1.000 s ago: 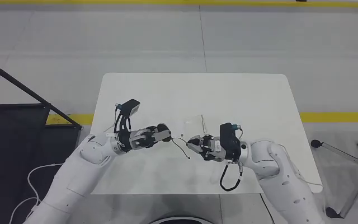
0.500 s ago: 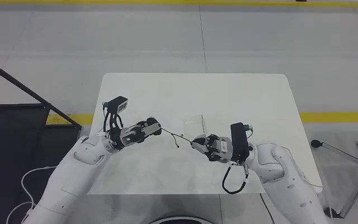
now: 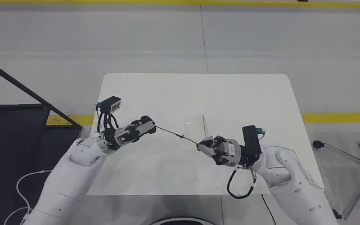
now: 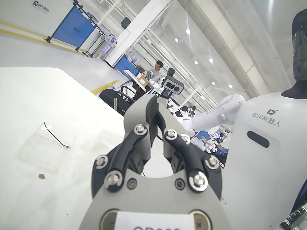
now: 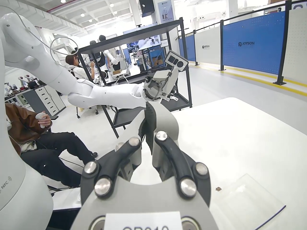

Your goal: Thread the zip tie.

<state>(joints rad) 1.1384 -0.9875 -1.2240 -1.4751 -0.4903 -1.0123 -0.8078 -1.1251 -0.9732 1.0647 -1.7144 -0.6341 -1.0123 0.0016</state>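
A thin black zip tie (image 3: 173, 134) is stretched in a nearly straight line above the white table (image 3: 253, 101), between my two grippers. My left gripper (image 3: 149, 124) is shut on its left end, and in the left wrist view the left gripper (image 4: 154, 100) has its fingers pressed together. The right gripper (image 3: 201, 144) is shut on the other end, its fingers closed in the right wrist view (image 5: 150, 107). A small knot-like bump sits partway along the tie. The right wrist view looks across at the left arm's gripper (image 5: 156, 88).
A clear plastic sheet (image 3: 194, 124) lies flat on the table just behind the tie, also visible as the clear sheet (image 4: 45, 144) with a thin black strip (image 4: 56, 136) on it. A tiny brown fleck (image 4: 41, 175) rests beside the sheet. A seated person is beyond the table edge.
Both grippers have drawn apart, the left one going left and the right one right. The zip tie, bent with a dangling end before, is now pulled straight between them.
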